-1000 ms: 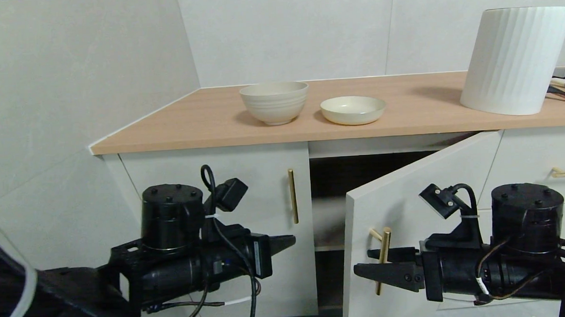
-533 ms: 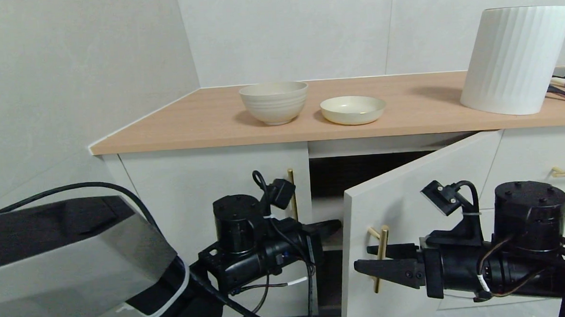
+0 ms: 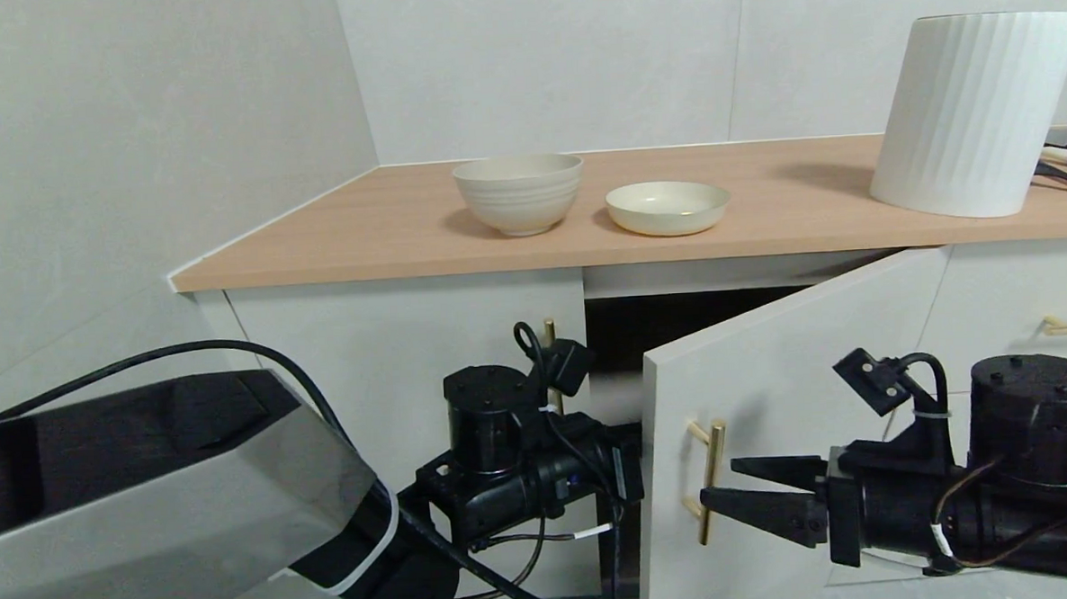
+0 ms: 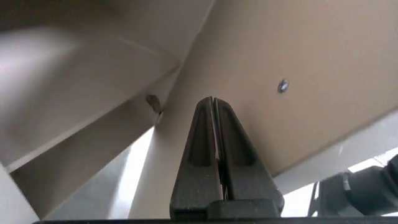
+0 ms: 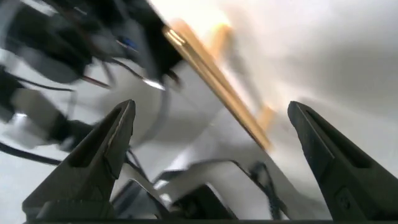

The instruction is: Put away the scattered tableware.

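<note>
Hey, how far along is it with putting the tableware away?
Done: the white cabinet door stands part open. In hand: the shut left gripper sits in the gap behind it, the open right gripper by its brass handle. Left: the ribbed beige bowl and the shallow cream dish sit on the wooden countertop, both untouched.

A deep cream bowl (image 3: 518,193) stands upright on the wooden table (image 3: 386,225), near its middle depth. Its outer wall carries faint horizontal ridges below the rim, and it narrows to a small foot. Just beside it, on the robot's right, lies a shallow cream dish (image 3: 667,207), also upright, with a low flared rim and a pale glossy inside. The two are apart, with a narrow strip of table between them. Both look empty as far as their insides show.
</note>
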Robot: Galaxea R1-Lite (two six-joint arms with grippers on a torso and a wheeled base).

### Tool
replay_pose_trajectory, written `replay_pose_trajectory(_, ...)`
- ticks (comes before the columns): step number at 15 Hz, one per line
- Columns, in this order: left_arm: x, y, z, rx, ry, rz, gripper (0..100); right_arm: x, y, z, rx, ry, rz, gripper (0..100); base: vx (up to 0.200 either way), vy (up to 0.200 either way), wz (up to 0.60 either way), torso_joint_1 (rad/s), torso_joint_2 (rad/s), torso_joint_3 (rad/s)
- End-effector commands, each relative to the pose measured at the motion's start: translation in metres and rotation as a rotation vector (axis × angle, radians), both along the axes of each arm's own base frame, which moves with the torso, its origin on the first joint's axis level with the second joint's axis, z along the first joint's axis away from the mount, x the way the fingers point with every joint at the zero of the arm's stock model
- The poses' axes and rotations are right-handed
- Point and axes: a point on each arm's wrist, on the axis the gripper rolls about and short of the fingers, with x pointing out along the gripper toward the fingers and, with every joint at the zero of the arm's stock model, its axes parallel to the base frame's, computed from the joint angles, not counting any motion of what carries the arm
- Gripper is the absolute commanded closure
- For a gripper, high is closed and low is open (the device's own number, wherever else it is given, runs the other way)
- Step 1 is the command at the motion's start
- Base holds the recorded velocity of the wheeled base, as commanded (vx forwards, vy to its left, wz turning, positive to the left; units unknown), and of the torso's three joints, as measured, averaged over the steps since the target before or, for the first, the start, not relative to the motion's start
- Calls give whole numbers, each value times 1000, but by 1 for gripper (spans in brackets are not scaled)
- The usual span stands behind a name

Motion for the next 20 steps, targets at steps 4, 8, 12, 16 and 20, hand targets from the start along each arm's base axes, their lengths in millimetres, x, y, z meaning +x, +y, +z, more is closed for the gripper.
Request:
replay_pose_trajectory(4,-7,-3,17,5,5,-20,100,-47,-35,6,-80,-55,-181,0,0,0,0,0,0,0)
replay_pose_trajectory(8,-14,-6,23,21,22,-39,100,-72,-52,38,-297,-47,-341,0,0,0,0,0,0,0)
replay_pose_trajectory(12,-23,-12,25,30,30,-66,100,-89,-56,45,-272,-58,-275,0,0,0,0,0,0,0)
replay_pose_trajectory(16,-28,-16,29,40,40,-83,100,-90,-56,43,-278,-49,-263,0,-150,0,0,2,1,1)
replay_pose_trajectory(20,-21,-25,32,50,51,-86,100,-93,-54,44,-275,-58,-242,0,-100,0,0,1,0,2)
